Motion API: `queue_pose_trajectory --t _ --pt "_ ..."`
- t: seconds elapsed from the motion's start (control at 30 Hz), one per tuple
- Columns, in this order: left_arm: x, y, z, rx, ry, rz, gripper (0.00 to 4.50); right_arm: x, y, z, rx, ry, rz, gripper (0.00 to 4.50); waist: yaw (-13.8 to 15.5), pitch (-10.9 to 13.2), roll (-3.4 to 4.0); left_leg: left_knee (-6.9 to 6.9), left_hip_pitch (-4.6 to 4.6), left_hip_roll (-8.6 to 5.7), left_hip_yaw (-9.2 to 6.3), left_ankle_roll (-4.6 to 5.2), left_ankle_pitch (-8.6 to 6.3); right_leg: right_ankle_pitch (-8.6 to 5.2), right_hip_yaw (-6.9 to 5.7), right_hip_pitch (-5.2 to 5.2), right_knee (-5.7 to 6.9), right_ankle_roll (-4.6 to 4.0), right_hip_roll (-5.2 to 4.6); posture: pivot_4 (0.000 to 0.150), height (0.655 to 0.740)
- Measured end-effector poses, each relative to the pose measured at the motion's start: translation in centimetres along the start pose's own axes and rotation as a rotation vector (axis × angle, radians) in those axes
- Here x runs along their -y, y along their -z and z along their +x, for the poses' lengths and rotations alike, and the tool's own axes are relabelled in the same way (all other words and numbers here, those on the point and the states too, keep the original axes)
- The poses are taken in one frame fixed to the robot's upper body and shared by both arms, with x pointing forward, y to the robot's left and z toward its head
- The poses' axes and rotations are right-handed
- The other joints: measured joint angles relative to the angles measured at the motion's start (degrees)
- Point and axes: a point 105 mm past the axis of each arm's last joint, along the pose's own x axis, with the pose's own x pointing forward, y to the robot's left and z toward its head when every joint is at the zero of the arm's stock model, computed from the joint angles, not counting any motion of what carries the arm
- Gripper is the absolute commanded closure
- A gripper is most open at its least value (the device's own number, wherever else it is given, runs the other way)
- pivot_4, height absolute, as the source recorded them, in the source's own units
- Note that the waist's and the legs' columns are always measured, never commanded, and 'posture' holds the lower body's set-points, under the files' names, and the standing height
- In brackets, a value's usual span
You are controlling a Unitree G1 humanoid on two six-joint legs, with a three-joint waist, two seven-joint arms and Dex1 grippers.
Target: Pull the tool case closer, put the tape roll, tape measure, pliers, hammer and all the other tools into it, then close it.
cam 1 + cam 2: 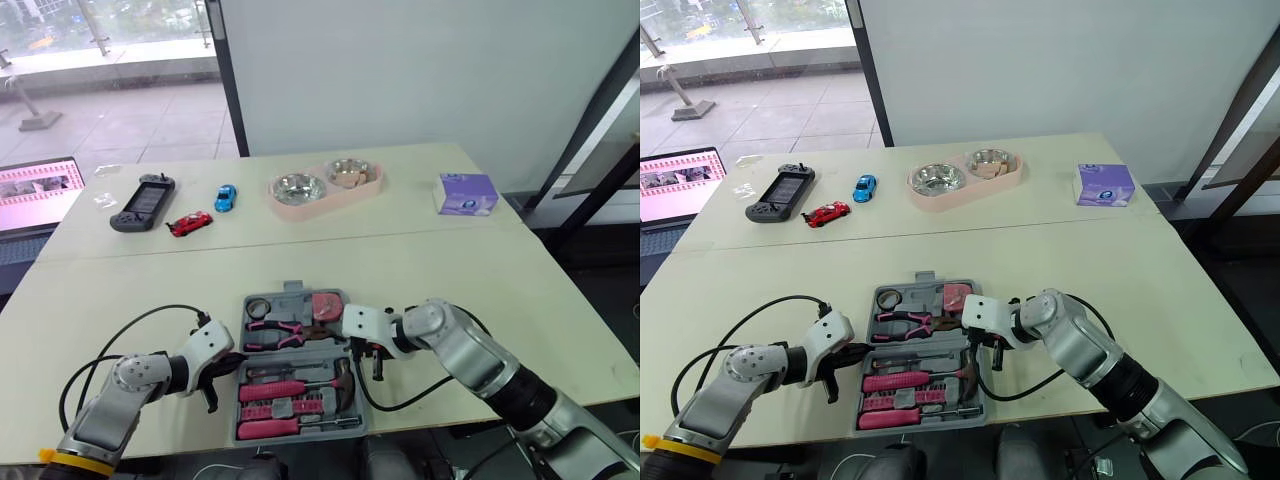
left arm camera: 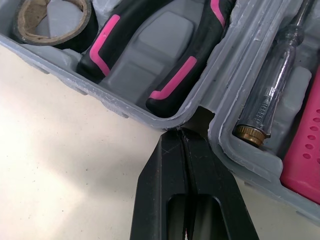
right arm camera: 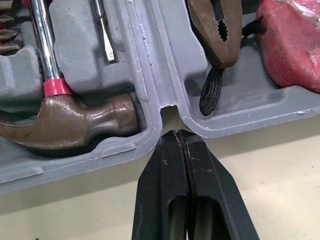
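Grey plastic forms the tool case (image 1: 296, 291), which lies open and flat on the desk (image 1: 500, 290) at its near edge, between the 2 arms. Its hinge line, the long axis, runs left to right, with 1 half farther away and 1 half nearer.

At the case's left side, the left gripper (image 2: 183, 140) has its fingers pressed together with nothing between them, and the tips meet the notch where the 2 halves join. The left wrist view gives this corner up close: the tape roll (image 2: 70, 42) sits in the far half's left end, and beside it are the pliers (image 2: 105, 42), black and pink handles toward the left. Across the hinge, a clear-handled screwdriver (image 2: 272, 90) lies next to the hammer's pink handle.

In the head views the pliers lie lengthwise along the far half, jaws pointing right. The hammer (image 3: 70, 120) lies lengthwise along the near half, head at the right end.

The right wrist view adds that end's detail: the brown hammer head fills its recess, the pliers' serrated jaws lie beside the red tape measure (image 3: 292, 42), and a black cord (image 3: 210, 92) hangs between them. The right gripper (image 3: 181, 137) also has its fingers pressed together and empty, tips right at the hinge notch on the case's right side.
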Motion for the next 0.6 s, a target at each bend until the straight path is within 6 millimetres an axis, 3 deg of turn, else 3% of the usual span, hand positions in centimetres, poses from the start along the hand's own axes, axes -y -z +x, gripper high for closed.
queue_pose_trajectory --t 0.27,0.37,0.47,0.53,0.6 --pt "-0.2 0.1 -0.5 -0.001 -0.013 -0.016 4.50 0.1 0.1 -0.1 -0.003 0.004 -0.002 4.47 -0.1 0.0 -0.01 -0.01 0.00 0.02 0.00 0.00 0.00 0.00 0.00 -0.02 0.00 0.00 0.01 0.150 0.7360" --pt "-0.3 0.9 -2.1 -0.020 -0.033 -0.077 4.50 0.3 -0.2 -0.8 0.015 0.016 -0.011 4.47 -0.1 0.0 -0.06 -0.05 -0.06 0.03 -0.01 0.00 0.00 0.00 0.00 -0.10 -0.01 0.00 0.02 0.150 0.7360" --pt "-1.2 1.5 -4.9 -0.045 -0.079 -0.173 4.50 1.3 1.2 -2.4 -0.011 0.063 0.014 4.47 0.2 0.2 -0.17 -0.02 -0.14 0.04 -0.02 0.00 0.00 -0.01 -0.01 -0.11 -0.05 -0.01 0.01 0.150 0.7360" --pt "-2.1 0.8 -6.5 -0.024 -0.115 -0.195 4.50 2.1 1.8 -3.4 -0.016 0.095 0.032 4.47 0.5 0.2 -0.20 0.00 -0.22 0.03 -0.03 0.00 0.00 -0.01 -0.03 -0.11 -0.14 -0.01 0.00 0.150 0.7360" --pt "-1.7 -1.2 -7.6 0.060 -0.097 -0.143 4.50 2.4 1.7 -4.1 0.019 0.109 0.068 4.47 0.5 0.2 -0.24 0.00 -0.27 0.03 -0.01 -0.01 -0.01 -0.01 -0.03 -0.11 -0.23 -0.01 -0.02 0.150 0.7360"
